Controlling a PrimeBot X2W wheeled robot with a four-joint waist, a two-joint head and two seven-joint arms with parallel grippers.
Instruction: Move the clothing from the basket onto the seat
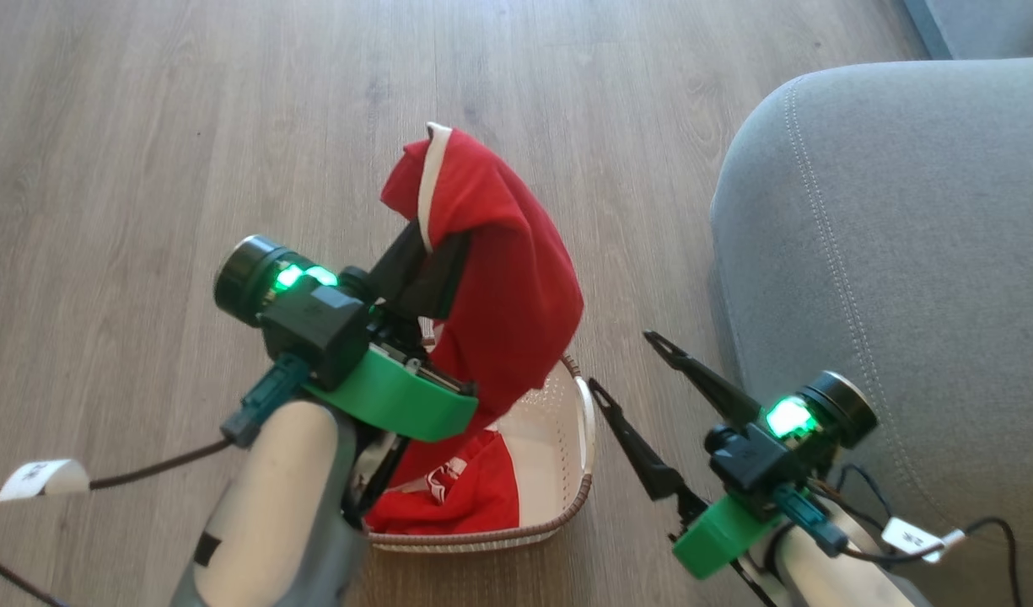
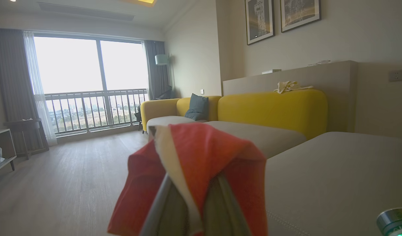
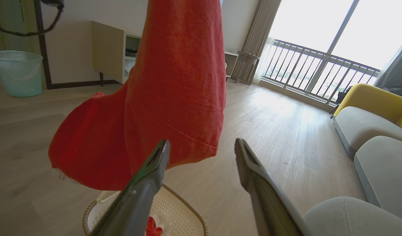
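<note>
One garment (image 1: 499,278) clamped in left gripper (image 1: 423,253), second garment (image 1: 461,497) in basket (image 1: 558,421); right gripper (image 1: 621,360) spread

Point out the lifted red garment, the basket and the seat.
Lifted red garment (image 1: 516,287), head view, hanging fabric's middle.
Basket (image 1: 551,438), head view, right inner wall.
Seat (image 1: 904,253), head view, cushion top.

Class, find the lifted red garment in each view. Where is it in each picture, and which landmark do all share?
Head view: the red garment at centre, hanging above the basket.
Left wrist view: the garment at lower centre, close up.
Right wrist view: the garment at upper left of centre.
Shared landmark: the grey seat, at the right in all three.
</note>
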